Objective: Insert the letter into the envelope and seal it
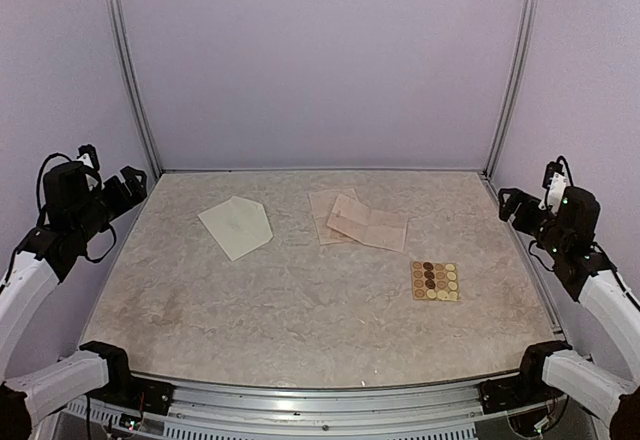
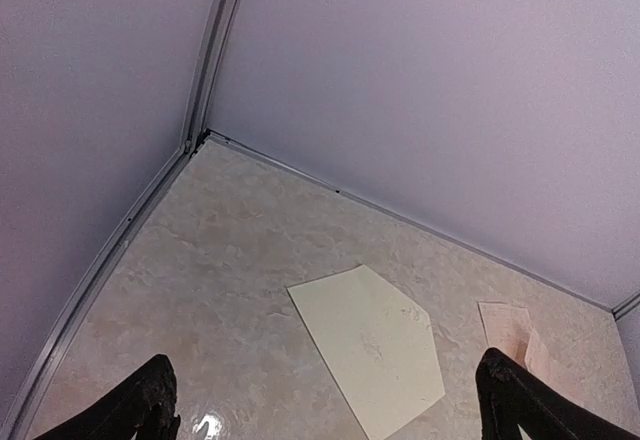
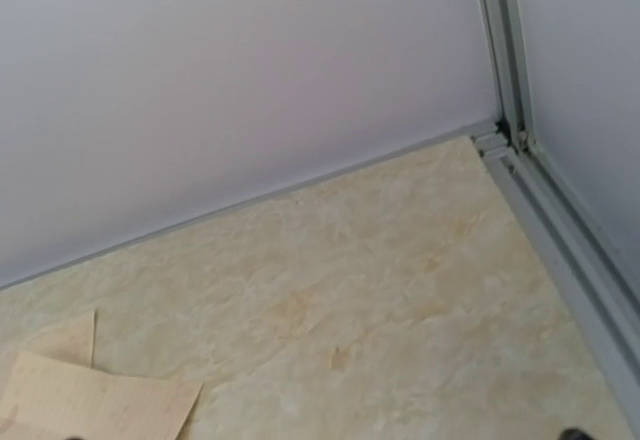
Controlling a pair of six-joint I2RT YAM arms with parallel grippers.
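The cream envelope (image 1: 237,226) lies flat at the back left of the table, its pointed flap open; it also shows in the left wrist view (image 2: 370,345). The pinkish-beige letter sheets (image 1: 365,222) lie overlapped to its right, with a corner in the right wrist view (image 3: 90,405). My left gripper (image 1: 128,188) hangs open and empty above the table's left edge, left of the envelope; its fingers (image 2: 150,402) stand wide apart. My right gripper (image 1: 512,206) is open and empty above the right edge; only one fingertip (image 3: 575,434) shows in its own view.
A small yellow-tan sheet of round brown stickers (image 1: 435,281) lies at the right front. Metal rails (image 1: 130,80) and lilac walls close the back and sides. The marbled tabletop (image 1: 300,310) reaches a metal front edge by the arm bases.
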